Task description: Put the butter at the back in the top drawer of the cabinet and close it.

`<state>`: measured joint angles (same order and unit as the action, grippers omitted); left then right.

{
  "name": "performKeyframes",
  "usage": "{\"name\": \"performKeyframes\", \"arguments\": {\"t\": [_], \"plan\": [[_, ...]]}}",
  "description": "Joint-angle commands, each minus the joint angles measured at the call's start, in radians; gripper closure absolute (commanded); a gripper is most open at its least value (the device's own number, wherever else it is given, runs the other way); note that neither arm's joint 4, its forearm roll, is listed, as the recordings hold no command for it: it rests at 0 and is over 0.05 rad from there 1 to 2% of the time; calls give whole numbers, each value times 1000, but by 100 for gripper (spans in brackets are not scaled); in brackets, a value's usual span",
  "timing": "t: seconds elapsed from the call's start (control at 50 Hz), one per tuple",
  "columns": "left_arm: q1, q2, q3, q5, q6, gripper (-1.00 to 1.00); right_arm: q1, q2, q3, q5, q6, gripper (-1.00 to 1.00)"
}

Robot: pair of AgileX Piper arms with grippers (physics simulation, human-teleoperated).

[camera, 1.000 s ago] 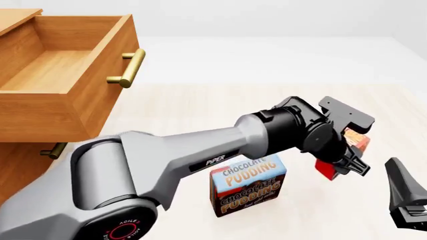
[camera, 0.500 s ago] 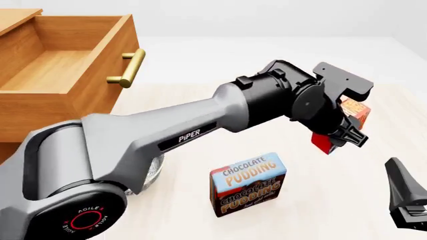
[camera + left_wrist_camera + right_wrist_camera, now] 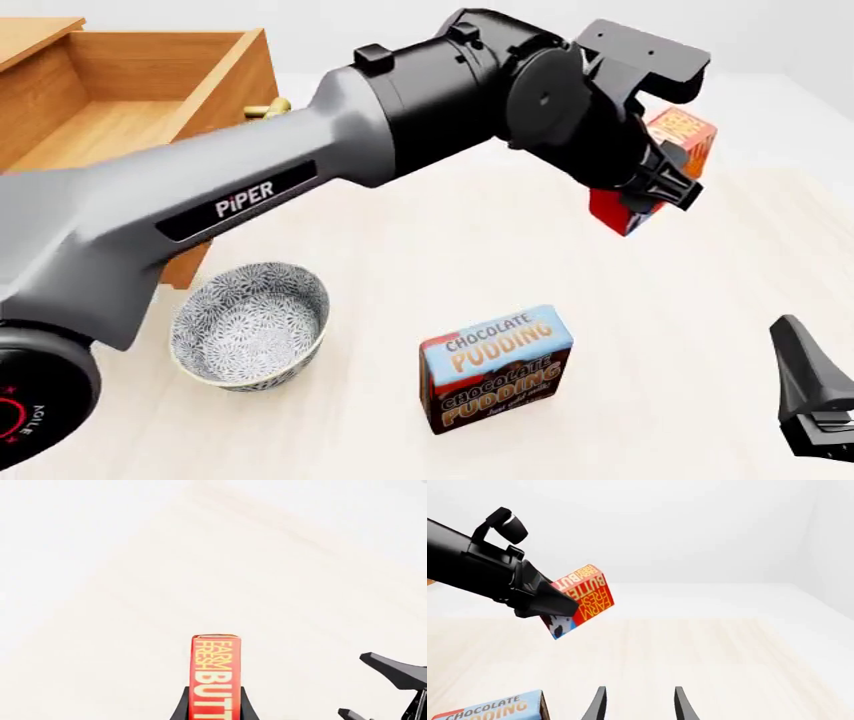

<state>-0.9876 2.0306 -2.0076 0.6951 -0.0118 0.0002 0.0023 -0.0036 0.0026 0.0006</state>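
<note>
Holding: small red butter box with orange-yellow face and "FARM FRESH BUTTER" lettering [image 3: 663,165], pinched in the left gripper [image 3: 654,185] and lifted well clear of the table, tilted a bit
Butter, wrist views: sits edge-on between the two black fingers [image 3: 181,707] in the left wrist shot [image 3: 215,677]; from the right wrist cam [image 3: 582,600] hangs in mid-air with a blue patch showing at its lower corner
Left gripper: clamped on the narrow sides of the butter, black wrist and black "PIPER" forearm stretching across the whole front view
Top drawer: wooden, pulled wide open [image 3: 140,130], bare wood floor visible inside, brass bar handle [image 3: 267,108] mostly hidden behind the arm; well apart from the butter, off to the left
Cabinet: brown wood, only the top corner [image 3: 34,35] and a strip under the drawer showing
Right gripper: parked low at the right edge [image 3: 814,395], fingers spread apart [image 3: 637,707], nothing between them
Pudding: brown-and-blue "Chocolate Pudding" box [image 3: 497,368] standing upright on the table, near the front
Bowl: grey-and-white patterned bowl [image 3: 251,325], upright, left of the pudding box, just below the drawer
Table: plain white top [image 3: 441,250]
</note>
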Motion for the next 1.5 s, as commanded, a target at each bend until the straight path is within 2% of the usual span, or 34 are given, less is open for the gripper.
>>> {"name": "performKeyframes", "arguments": {"t": [0.02, 0.14, 0.48, 0.98, 1.26, 1.5], "plan": [[45, -120, 21, 17, 41, 100, 0, 0, 0, 0, 0, -100], [72, -157, 26, 37, 47, 100, 0, 0, 0, 0, 0, -100], [182, -312, 114, 69, 72, 100, 0, 0, 0, 0, 0, -100], [349, -426, 172, 103, 72, 100, 0, 0, 0, 0, 0, -100], [443, -515, 246, 107, 82, 100, 0, 0, 0, 0, 0, -100], [530, -635, 310, 152, 97, 100, 0, 0, 0, 0, 0, -100]]}}
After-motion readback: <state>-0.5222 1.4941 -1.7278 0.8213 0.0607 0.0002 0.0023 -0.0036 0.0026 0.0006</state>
